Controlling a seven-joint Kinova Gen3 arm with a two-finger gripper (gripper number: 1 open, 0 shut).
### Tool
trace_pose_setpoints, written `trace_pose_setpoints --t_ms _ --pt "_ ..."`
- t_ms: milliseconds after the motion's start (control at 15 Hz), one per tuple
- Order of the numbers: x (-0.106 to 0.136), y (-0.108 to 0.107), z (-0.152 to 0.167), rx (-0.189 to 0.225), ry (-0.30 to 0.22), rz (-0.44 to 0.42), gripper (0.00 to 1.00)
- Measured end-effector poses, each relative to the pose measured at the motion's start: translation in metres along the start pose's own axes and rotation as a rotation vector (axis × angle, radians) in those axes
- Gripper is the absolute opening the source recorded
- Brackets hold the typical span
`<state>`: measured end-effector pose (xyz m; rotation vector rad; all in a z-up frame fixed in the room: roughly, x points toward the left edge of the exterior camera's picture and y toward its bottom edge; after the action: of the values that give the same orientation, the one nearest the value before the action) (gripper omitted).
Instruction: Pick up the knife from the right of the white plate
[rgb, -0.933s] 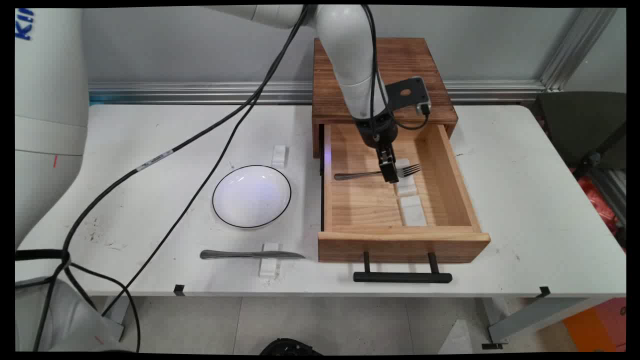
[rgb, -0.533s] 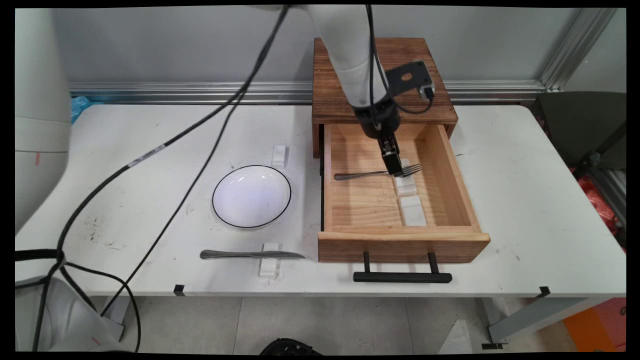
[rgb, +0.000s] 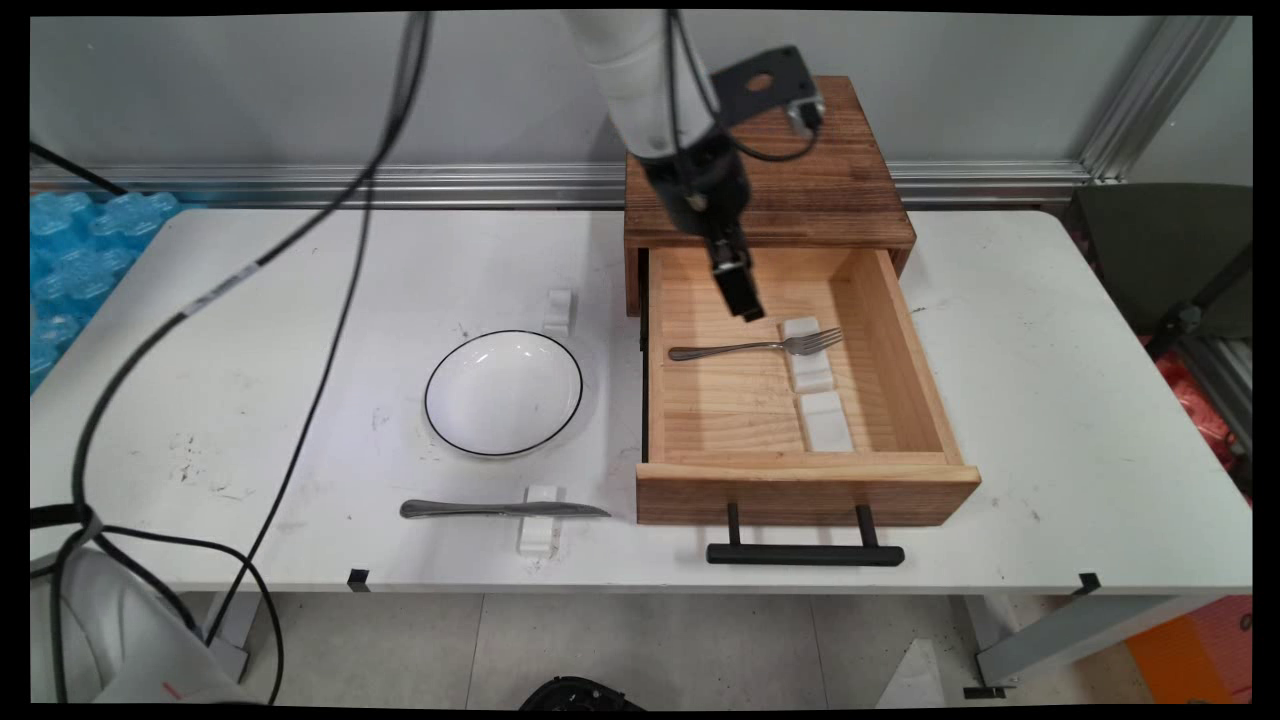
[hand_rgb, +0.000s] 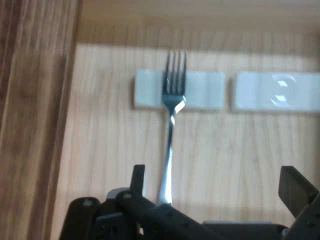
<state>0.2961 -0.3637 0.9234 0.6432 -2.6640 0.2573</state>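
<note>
The gripper hangs above the open drawer, its fingers spread apart and holding nothing. Just below it a fork lies flat across the drawer floor, handle toward the drawer's left wall and prongs resting on a small white block; in the hand view the fork runs up between the two fingers to that block. A second white block sits just beside the first, nearer the drawer's front. The drawer belongs to a dark wooden box at the back of the table. On the table to the left stand a white bowl with a dark rim and, nearer the front edge, a knife laid over another white block.
</note>
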Motion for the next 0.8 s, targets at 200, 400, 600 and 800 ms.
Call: trace_pose_setpoints --t_ms 200,400,600,800 --pt "-0.026 0.011 -0.036 0.003 -0.012 0.017 1.0" --pt "-0.059 0.023 -0.066 0.004 -0.033 0.032 1.0" --pt "-0.095 0.039 -0.089 -0.004 -0.068 0.032 1.0" --pt "-0.122 0.054 -0.101 -0.017 -0.092 0.032 1.0"
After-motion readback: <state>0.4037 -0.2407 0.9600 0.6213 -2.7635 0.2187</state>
